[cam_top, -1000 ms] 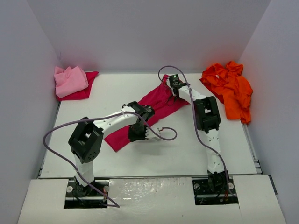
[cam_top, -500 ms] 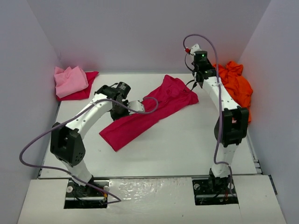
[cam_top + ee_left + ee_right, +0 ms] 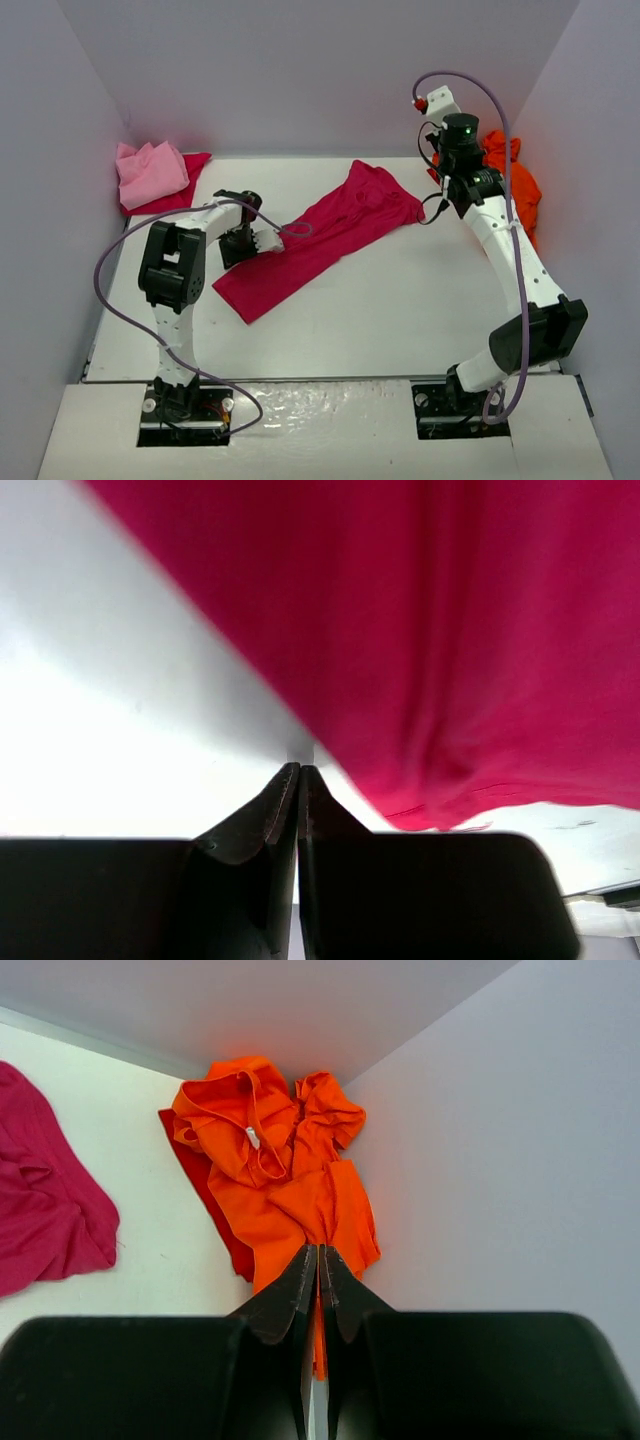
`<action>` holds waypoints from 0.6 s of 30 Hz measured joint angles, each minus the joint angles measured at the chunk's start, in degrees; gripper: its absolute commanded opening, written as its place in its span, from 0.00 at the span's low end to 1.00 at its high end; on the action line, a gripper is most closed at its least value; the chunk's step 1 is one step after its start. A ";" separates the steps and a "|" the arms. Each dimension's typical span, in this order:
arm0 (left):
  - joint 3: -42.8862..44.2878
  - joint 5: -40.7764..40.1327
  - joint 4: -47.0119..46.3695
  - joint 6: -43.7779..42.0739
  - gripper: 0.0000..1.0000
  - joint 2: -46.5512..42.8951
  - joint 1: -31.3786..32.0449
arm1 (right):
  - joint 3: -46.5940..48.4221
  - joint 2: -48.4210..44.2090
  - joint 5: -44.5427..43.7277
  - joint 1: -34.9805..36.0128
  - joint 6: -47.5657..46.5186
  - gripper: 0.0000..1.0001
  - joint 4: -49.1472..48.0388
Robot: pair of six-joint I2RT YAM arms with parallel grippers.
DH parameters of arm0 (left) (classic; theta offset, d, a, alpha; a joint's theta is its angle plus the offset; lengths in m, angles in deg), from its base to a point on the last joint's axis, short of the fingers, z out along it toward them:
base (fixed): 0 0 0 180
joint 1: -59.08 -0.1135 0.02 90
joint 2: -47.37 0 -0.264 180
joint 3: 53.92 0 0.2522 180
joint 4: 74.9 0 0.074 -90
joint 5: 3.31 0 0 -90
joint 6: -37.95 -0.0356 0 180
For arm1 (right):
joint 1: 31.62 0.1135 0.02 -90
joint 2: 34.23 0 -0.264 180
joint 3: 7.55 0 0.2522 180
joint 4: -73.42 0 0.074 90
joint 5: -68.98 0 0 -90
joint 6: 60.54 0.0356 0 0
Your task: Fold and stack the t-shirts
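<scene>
Crimson t-shirt [image 3: 325, 242] lies diagonally, near-left to far-right; left tool [image 3: 299, 772], right tool [image 3: 318, 1252] pressed together.

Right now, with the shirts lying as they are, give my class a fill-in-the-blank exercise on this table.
1. The crumpled shirt in the far right corner is ____.
2. The pink shirt lies in the far ____ corner.
3. The crimson shirt lies spread out across the ____ of the table.
4. The left gripper and the right gripper are both ____.

Missing words: orange; left; middle; shut.
</scene>
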 measured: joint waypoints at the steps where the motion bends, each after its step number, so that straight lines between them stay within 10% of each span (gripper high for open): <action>1: -0.02 -0.20 -0.09 -0.29 0.00 0.00 -1.04 | -0.56 -0.68 0.00 0.04 0.04 0.03 0.37; 18: -13.89 -6.32 2.98 -2.25 0.00 -5.40 8.50 | -2.94 -6.11 -0.02 1.51 1.08 0.06 2.81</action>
